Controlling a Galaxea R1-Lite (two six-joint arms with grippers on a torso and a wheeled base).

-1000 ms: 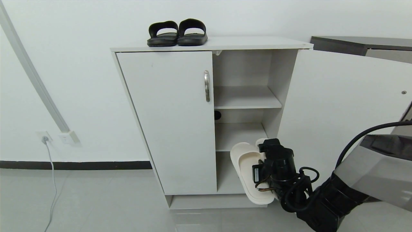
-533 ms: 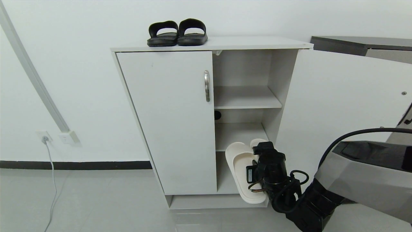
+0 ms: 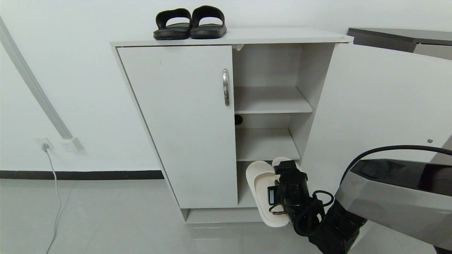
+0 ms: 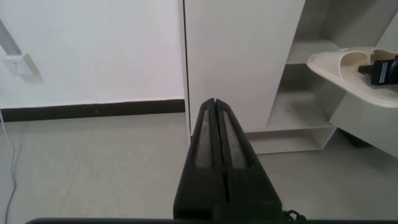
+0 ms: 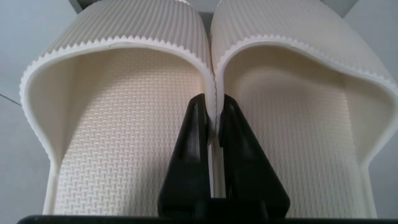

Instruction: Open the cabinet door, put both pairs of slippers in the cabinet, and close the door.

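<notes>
**Head view: white slippers (image 3: 260,190) gripped at the cabinet's (image 3: 282,35) lowest compartment**

The white slippers, tilted with toes up, hang in front of the lowest compartment, wholly outside it. The right gripper (image 5: 212,106) pinches their touching inner rims. The black slippers (image 3: 190,23) sit side by side on the cabinet's top, above the closed left door (image 3: 180,123). The right door (image 3: 374,106) stands wide open. The left gripper (image 4: 214,107), well above the floor, is clenched on nothing.
</notes>
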